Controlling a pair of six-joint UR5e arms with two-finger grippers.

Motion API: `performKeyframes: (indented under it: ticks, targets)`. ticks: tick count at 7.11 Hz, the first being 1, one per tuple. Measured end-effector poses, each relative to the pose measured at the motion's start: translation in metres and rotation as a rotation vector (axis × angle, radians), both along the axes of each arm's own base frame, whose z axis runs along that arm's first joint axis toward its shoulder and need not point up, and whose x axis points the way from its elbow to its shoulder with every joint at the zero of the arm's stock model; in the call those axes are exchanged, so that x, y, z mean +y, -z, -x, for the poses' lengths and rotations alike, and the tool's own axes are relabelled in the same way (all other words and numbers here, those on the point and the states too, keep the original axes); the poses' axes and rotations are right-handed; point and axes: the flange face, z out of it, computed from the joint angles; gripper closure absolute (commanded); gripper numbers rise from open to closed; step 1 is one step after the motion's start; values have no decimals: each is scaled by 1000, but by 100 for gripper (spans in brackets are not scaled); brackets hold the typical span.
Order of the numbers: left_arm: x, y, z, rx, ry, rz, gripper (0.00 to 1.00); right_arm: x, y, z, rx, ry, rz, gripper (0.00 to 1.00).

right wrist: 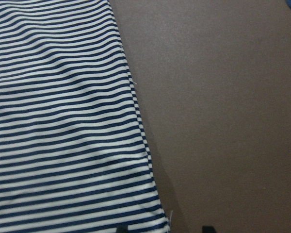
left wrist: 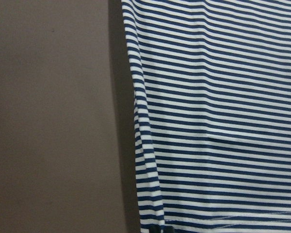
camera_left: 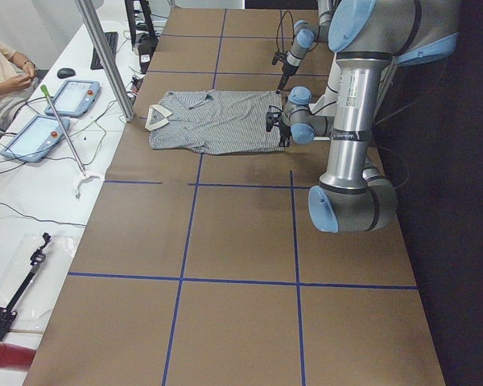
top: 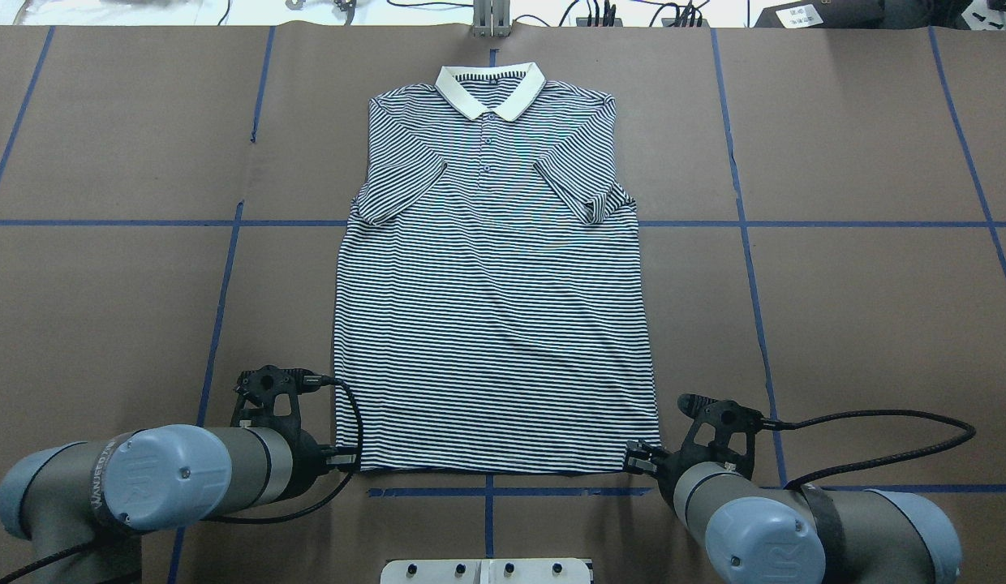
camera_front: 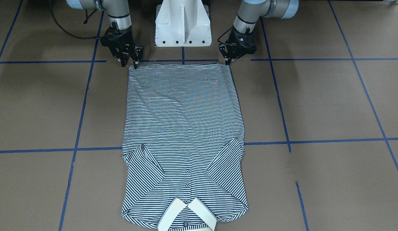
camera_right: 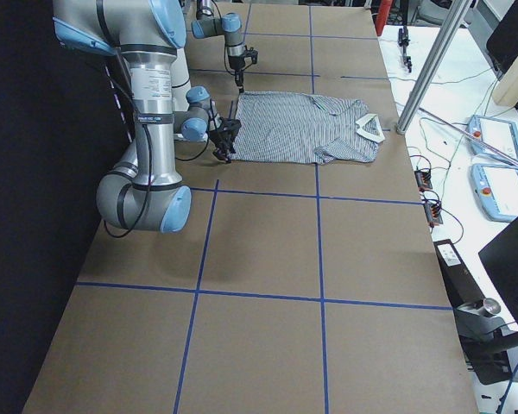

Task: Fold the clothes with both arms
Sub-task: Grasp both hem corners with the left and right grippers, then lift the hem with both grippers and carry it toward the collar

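Front view: nearest the cam was the cream collar (camera_front: 186,214) of the polo shirt (camera_front: 183,122). The shirt lay flat & face up on the desk (camera_front: 330,106), hem at the far end by the white pedestal (camera_front: 183,24). Both sleeves were folded in diagonally over the chest, w/ buttons showing btwn them. The right hand (camera_front: 131,64) was down at the hem corner on the robot's right, fingers spread. The left hand (camera_front: 229,61) was at the other hem corner. Its fingers were pressed together.

Overhead: hem near, collar far. The left hand (top: 349,459) met the shirt's near left corner & the right hand (top: 637,461) the near right one. A blue tape line (top: 146,223) ran across the desk & under the shirt.

Left side view: both arms reached down to the hem end. A person's arm (camera_left: 4,76) showed at the far left edge.

Right side view: same layout, collar toward the desk's outer edge.

Left wrist: stripes on the right, bare desk on the left, two dark fingertips close together at the bottom on the shirt's edge.

Right wrist: two dark fingertips (right wrist: 120,229) at the bottom, well apart, w/ the hem corner btwn them.
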Motion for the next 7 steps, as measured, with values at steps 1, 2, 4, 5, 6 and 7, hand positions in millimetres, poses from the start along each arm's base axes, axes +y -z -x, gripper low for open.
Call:
performKeyframes:
  ticks: [1,2,4,5,6,7]
  targets:
    - [0,0,0,1,0,0,100,3,-1,1,1,5,0,62]
    - [0,0,0,1,0,0,100,4,0,2,1,8,0,100]
    - [0,1,0,1,2,0,100,4,2,2,-9,-7,1,100]
    - [0,1,0,2,3,-1,100,2,3,1,-14,-26,1,100]
    - [0,1,0,3,3,-1,100,0,3,0,-16,-38,0,100]
    - [0,3,0,6,3,-2,100,-4,5,-3,-19,-47,-1,100]
